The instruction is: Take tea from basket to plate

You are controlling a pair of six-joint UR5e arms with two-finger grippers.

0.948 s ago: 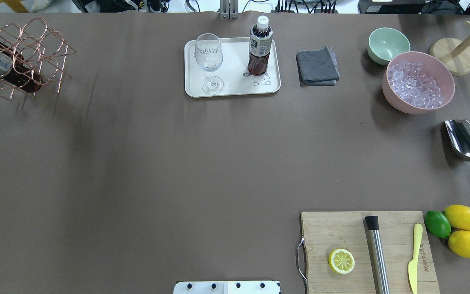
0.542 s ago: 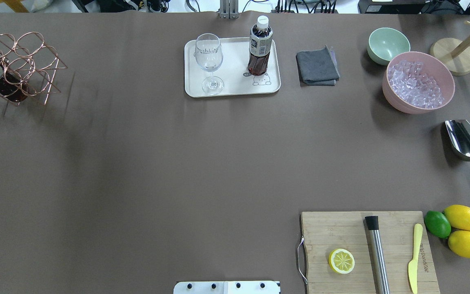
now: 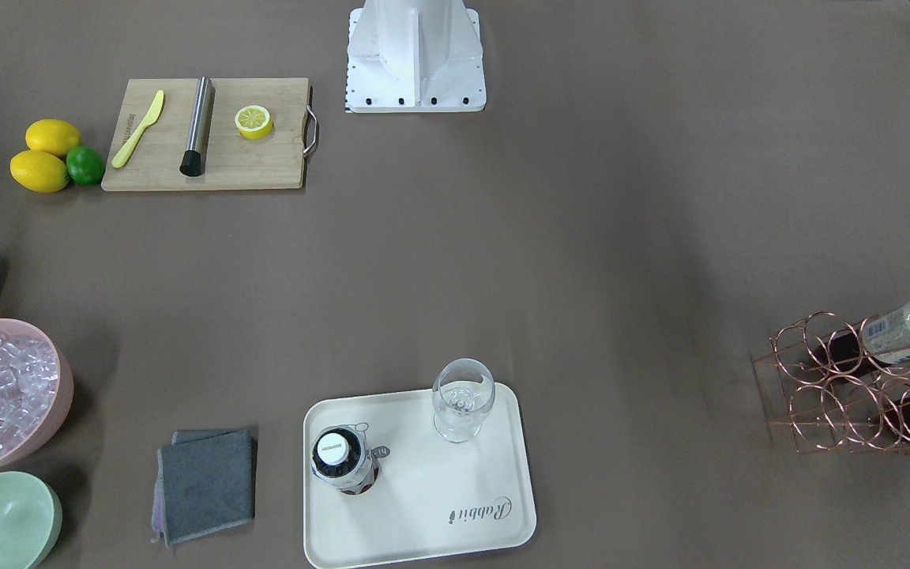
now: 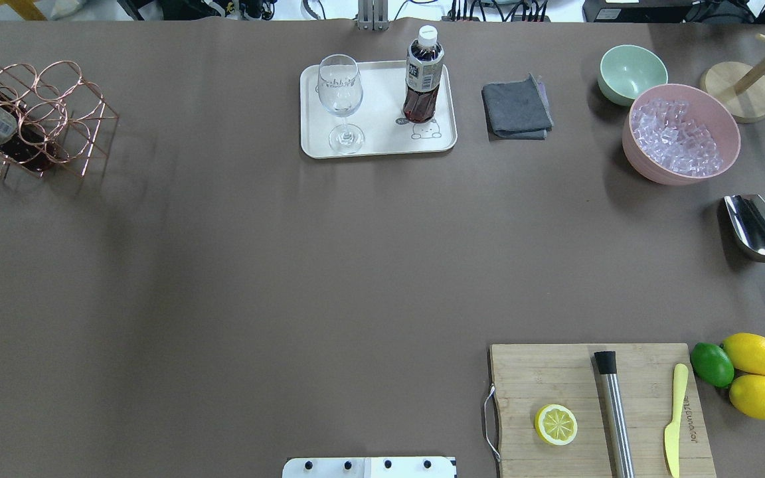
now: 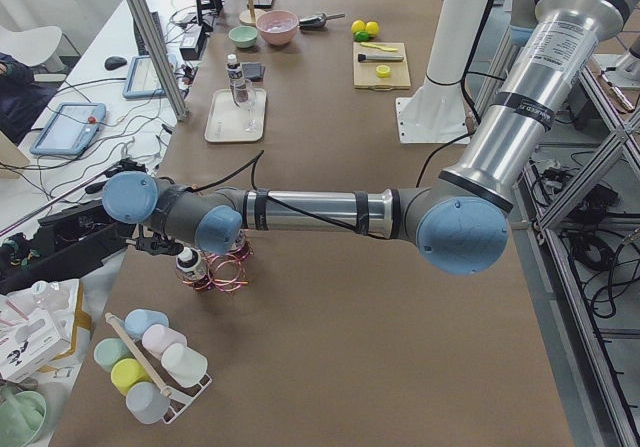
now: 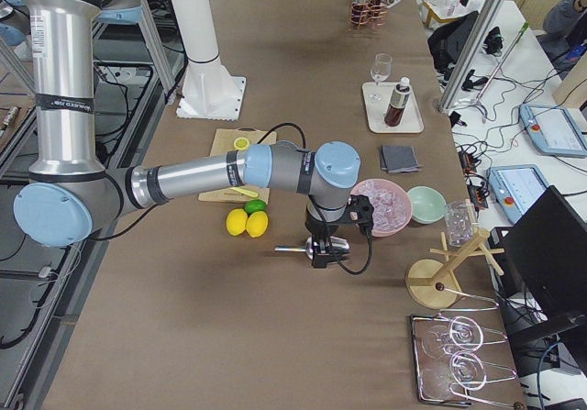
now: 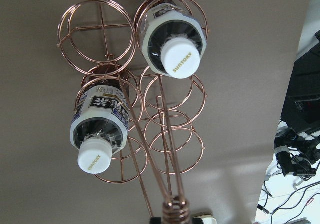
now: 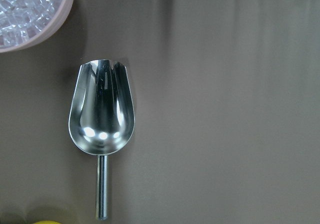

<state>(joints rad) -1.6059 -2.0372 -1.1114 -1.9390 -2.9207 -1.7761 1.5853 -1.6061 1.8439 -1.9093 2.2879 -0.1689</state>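
Observation:
One tea bottle stands upright on the cream plate, beside the bear drawing. The copper wire basket is at the table's far left end with two more tea bottles lying in its rings. In the left wrist view the basket's coil-wrapped handle top runs straight up into my left gripper, which is shut on it. My right gripper hovers over the steel scoop; its fingers do not show clearly, so I cannot tell whether it is open.
A wine glass stands on the plate's left half. A grey cloth, a pale green bowl and a pink bowl of ice lie to the right. The cutting board and lemons are at the near right.
The basket with its two bottles shifted left toward the table's edge, then back right a little. The plate, bottle and glass have not moved.

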